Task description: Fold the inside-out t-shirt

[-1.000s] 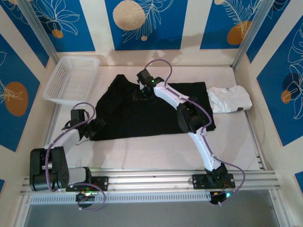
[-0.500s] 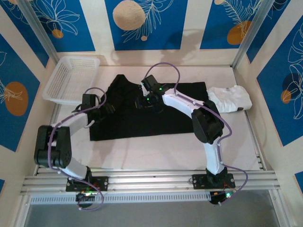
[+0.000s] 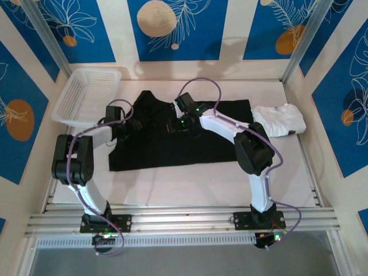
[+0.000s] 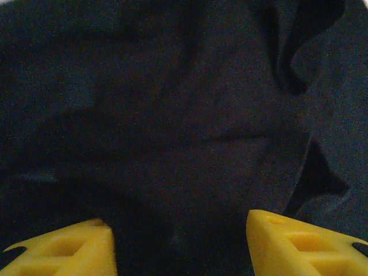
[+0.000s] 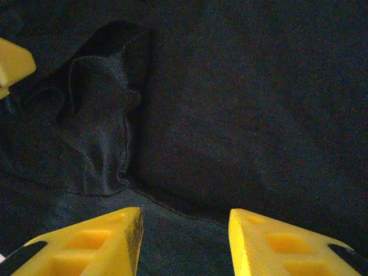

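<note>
Item: white lattice plastic basket (image 3: pixel 86 95), at 10 o'clock on the table, tilted against the left wall, its mesh floor visible throughout. Item: the inside-out t-shirt (image 3: pixel 190 144), black cloth, lying spread across the table's centre toward 12 o'clock, lower hem straight, upper left portion rumpled around the collar and sleeve. Item: small white folded garment (image 3: pixel 280 121), at 2 o'clock, just beside the shirt's right edge. Item: left gripper (image 4: pixel 175 221), at the shirt's 9 o'clock side, yellow fingers apart just over dark wrinkled cloth, nothing clamped between them. Item: right gripper (image 5: pixel 185 211), over the shirt's upper middle near 12 o'clock, fingers likewise apart, a raised ruck of fabric (image 5: pixel 103 132) lying at 10 o'clock in the right wrist view. Surface: pale matt tabletop (image 3: pixel 190 187), bare strip at 6 o'clock between the shirt's hem and the aluminium rail (image 3: pixel 184 219) carrying both arm bases. Room: cream walls (image 3: pixel 230 34) with blue panels bearing white leaf outlines and tan or orange discs; aluminium corner posts at 11 and 1 o'clock.
</note>
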